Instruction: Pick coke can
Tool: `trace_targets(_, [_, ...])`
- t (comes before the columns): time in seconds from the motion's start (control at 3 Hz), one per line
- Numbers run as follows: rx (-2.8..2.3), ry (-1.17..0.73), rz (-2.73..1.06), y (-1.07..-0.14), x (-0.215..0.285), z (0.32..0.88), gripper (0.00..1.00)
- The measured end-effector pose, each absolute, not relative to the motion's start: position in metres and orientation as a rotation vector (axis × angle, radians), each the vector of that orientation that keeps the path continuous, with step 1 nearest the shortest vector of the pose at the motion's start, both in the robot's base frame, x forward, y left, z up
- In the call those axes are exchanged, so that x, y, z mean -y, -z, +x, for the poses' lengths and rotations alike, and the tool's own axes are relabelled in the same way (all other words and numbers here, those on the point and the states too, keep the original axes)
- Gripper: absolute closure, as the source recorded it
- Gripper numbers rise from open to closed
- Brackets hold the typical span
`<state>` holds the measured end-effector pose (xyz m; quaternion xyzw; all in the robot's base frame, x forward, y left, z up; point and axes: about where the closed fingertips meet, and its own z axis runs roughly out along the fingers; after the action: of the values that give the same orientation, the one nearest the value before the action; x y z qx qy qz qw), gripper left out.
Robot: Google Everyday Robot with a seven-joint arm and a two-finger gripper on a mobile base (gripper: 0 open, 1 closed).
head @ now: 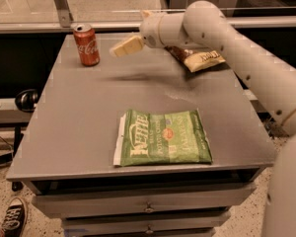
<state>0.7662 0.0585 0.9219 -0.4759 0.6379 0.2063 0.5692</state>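
Observation:
The coke can [86,45] stands upright at the far left of the grey table [84,127]. It is red with white script and a silver top. My gripper [119,48] hangs above the table a little to the right of the can, pointing left toward it, apart from it. The white arm [227,43] comes in from the right side.
A green Kettle chip bag [162,138] lies flat near the table's front edge. A tan and brown chip bag [198,58] lies at the far right, partly behind the arm. Drawers sit below the tabletop. A shoe [11,215] shows at the lower left.

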Motion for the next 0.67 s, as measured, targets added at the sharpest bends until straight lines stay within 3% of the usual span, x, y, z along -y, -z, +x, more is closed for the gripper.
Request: trace_targets(0.67, [-1.376,-0.585,-1.115,-0.94,-0.129,0.819,0.0])
